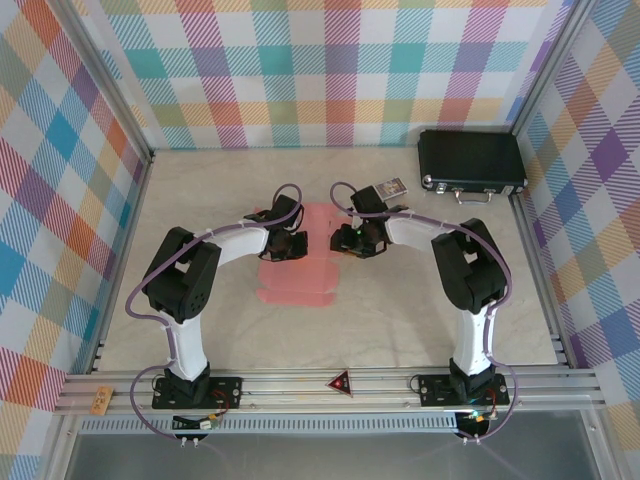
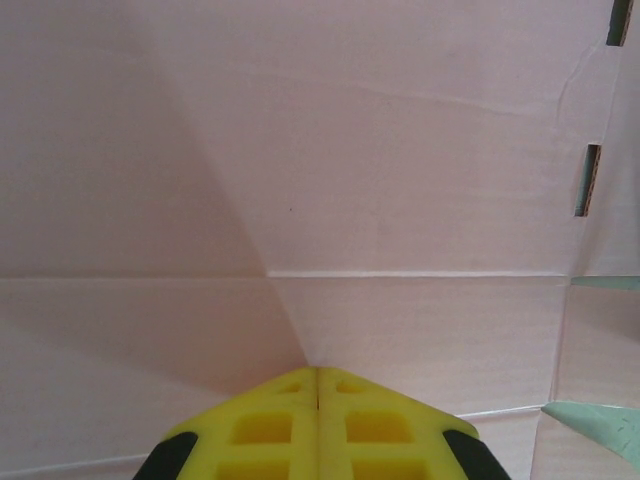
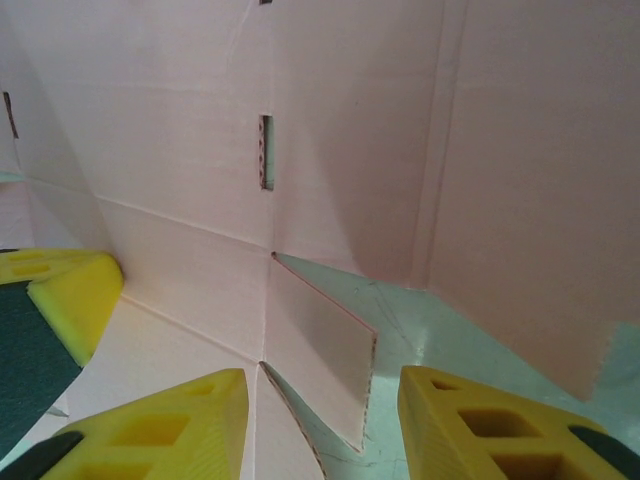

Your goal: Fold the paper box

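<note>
**A:** where's the paper box (image 1: pixel 300 272) sitting right now?

**B:** pretty much dead centre of the desk (image 1: pixel 400 330) in the top view. it's a pink sheet, the near half lies flat, and both arms meet over the far half. left jaws come in from 9 o'clock, right jaws from 3 o'clock. there's a black case (image 1: pixel 472 165) well apart from it, up around 1 o'clock by the back corner.

**A:** are the jaws holding anything?

**B:** left ones are clenched, the yellow fingers (image 2: pixel 225 430) are tip to tip with nothing between them, right up against the cardboard near a crease. can't tell if they're pressing or just touching. right ones are released, the fingers (image 3: pixel 170 425) stand apart, and a small flap (image 3: pixel 320 345) sits just ahead of the gap, touching neither.

**A:** any of it up yet?

**B:** no, in the right wrist view panels lie flat on both sides of that flap, one with a narrow slot (image 3: pixel 266 152).
</note>
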You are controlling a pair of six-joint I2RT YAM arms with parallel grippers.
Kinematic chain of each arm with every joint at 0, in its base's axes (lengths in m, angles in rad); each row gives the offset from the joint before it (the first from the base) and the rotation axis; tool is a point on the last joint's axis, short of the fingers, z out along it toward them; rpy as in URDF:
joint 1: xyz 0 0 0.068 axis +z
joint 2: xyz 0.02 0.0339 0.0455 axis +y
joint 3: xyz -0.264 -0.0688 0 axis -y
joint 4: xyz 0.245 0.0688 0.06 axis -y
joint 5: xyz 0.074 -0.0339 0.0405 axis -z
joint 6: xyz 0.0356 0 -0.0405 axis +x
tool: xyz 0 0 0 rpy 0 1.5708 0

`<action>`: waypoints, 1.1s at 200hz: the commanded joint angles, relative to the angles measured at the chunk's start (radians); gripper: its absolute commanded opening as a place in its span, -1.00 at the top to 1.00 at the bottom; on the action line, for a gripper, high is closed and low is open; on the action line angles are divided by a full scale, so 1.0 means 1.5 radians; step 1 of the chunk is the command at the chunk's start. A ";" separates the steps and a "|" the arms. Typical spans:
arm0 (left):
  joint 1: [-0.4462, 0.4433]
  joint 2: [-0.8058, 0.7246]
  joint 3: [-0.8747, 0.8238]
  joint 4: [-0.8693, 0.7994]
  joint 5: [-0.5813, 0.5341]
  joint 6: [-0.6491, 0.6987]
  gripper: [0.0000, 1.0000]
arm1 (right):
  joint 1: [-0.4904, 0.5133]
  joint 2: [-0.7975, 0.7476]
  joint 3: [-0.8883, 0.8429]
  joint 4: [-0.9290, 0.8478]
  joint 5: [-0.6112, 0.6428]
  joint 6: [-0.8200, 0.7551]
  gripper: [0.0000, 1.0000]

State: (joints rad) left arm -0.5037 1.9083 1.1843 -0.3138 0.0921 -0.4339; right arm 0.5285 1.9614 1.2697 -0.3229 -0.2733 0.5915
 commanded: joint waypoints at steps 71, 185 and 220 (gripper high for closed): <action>-0.008 0.016 -0.023 -0.038 -0.011 -0.007 1.00 | 0.003 -0.017 -0.024 0.091 -0.098 -0.014 0.20; -0.008 0.023 -0.015 -0.045 -0.010 0.000 1.00 | 0.017 0.049 0.030 0.129 -0.152 -0.003 0.26; -0.008 0.024 -0.015 -0.046 -0.009 0.000 1.00 | 0.017 0.070 0.039 0.134 -0.158 0.004 0.26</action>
State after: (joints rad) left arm -0.5041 1.9083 1.1828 -0.3119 0.0925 -0.4335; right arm 0.5495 2.0403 1.2999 -0.1410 -0.4808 0.5888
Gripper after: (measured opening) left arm 0.048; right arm 0.370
